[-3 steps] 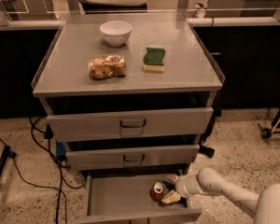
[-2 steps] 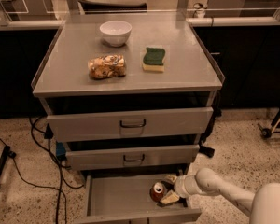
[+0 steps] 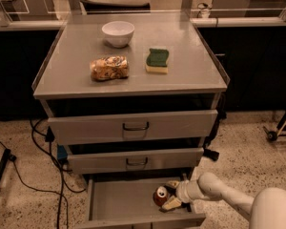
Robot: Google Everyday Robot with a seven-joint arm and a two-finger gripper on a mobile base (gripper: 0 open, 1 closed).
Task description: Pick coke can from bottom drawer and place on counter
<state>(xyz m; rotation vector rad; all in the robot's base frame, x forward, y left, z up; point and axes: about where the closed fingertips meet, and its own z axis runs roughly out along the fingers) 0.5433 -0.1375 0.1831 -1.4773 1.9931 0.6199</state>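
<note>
The coke can (image 3: 159, 196), red with a silver top, sits in the open bottom drawer (image 3: 119, 202) near its right side, with its top turned toward the camera. My gripper (image 3: 171, 194) reaches into the drawer from the right on a white arm. One pale finger lies behind the can and one in front, and they are open around it. The counter (image 3: 76, 70) is the grey top of the cabinet, well above the gripper.
On the counter stand a white bowl (image 3: 118, 33), a crumpled snack bag (image 3: 109, 68) and a green-and-yellow sponge (image 3: 157, 61). The two upper drawers (image 3: 133, 126) stick out slightly above the bottom drawer. Black cables (image 3: 33, 166) trail on the floor at the left.
Almost nothing has moved. The arm has shifted slightly, the can stays in the same place in the drawer, and the fingers are still open around the can.
</note>
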